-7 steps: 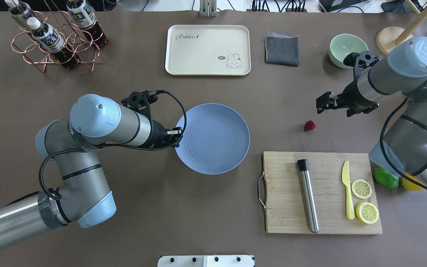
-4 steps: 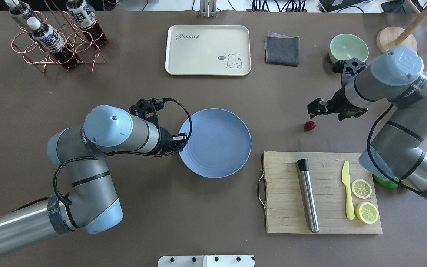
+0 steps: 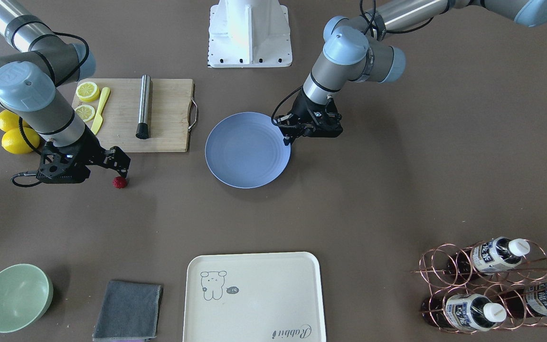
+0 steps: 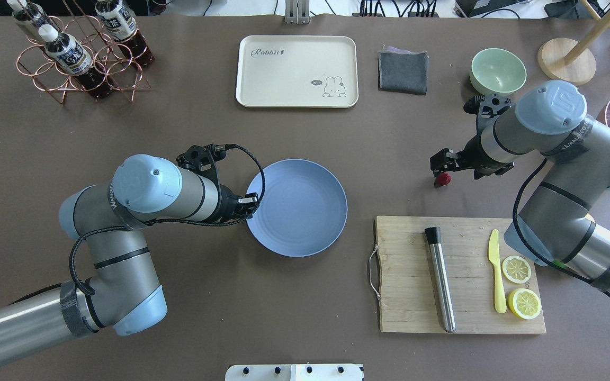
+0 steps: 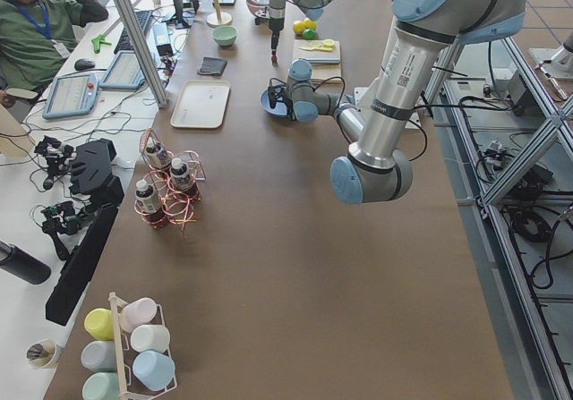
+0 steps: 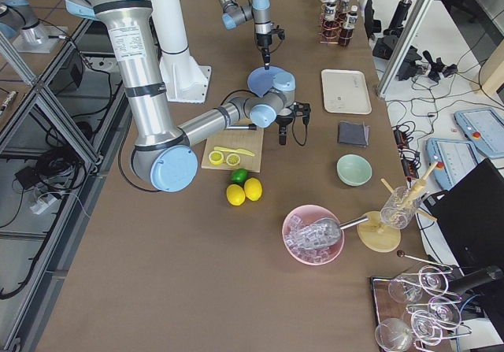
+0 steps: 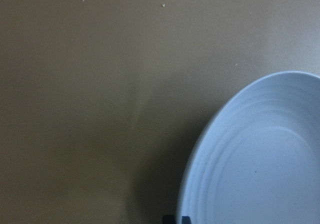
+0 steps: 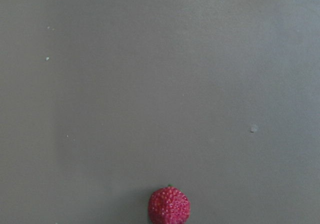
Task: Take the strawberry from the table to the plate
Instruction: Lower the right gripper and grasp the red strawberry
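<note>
A tiny dark red, bumpy strawberry [image 4: 442, 179] lies on the broad matte brown-grey table [image 4: 284, 301], right of centre in the overhead view. It is well apart from the round, shallow periwinkle-blue plate [image 4: 305, 233] at mid-frame. The right gripper [image 4: 439, 166] hangs over the berry, and from above its black tip overlaps the berry's upper edge. The front-facing view shows the berry resting on the table just below the fingers, not held. The jaws stand apart with nothing between them. No finger enters the right wrist view, which shows only the seeded, roundish berry at bottom centre on plain table flecked with pale specks.

The left gripper [image 4: 252, 200] sits at the plate's left rim. Only the left wrist view shows its two dark fingertips [image 7: 169, 219], close together at the bottom edge and pinched on that rim. The same view brings out the plate's faint concentric rings.

At lower right of the overhead view, a pale wooden cutting board [image 4: 405, 296] with a wire handle carries a brushed steel cylinder [image 4: 442, 291], a yellow plastic knife [image 4: 497, 275] and two lemon slices [image 4: 517, 269].

The right side view adds a green lime [image 6: 239, 176] beside two whole lemons [image 6: 253, 188], largely hidden under the arm from above. It also shows a pink bowl of ice [image 6: 313, 234].
</note>
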Motion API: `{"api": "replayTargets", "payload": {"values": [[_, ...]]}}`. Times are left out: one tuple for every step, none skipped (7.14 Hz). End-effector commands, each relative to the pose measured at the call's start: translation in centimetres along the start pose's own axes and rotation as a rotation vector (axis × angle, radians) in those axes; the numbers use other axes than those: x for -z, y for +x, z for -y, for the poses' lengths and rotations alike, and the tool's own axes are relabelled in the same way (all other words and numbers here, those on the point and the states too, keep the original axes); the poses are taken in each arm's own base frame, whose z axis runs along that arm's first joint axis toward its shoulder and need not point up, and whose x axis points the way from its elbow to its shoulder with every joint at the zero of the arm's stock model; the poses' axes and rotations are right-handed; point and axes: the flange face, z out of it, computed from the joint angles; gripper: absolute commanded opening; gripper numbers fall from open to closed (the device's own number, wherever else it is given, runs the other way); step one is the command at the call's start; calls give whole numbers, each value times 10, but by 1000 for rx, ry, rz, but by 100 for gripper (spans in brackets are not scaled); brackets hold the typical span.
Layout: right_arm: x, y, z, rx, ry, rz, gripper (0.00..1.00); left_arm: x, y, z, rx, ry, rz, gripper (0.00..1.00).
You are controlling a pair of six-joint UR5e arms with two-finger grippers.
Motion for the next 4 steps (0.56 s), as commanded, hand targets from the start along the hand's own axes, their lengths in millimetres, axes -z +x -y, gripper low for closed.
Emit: {"api": "replayTargets", "payload": {"values": [[-6, -5, -6, 10, -2, -5, 100, 11, -2, 9, -9, 16, -10, 98], [-14, -8, -5, 13, 0, -17, 100, 15, -4, 16, -28, 24, -11, 98], [-18, -15, 1, 13, 3, -19, 100, 16, -5, 19, -30, 26, -10, 98], [-22, -19, 5, 11, 1, -23, 100, 16, -6, 20, -33, 28, -9, 98]]}}
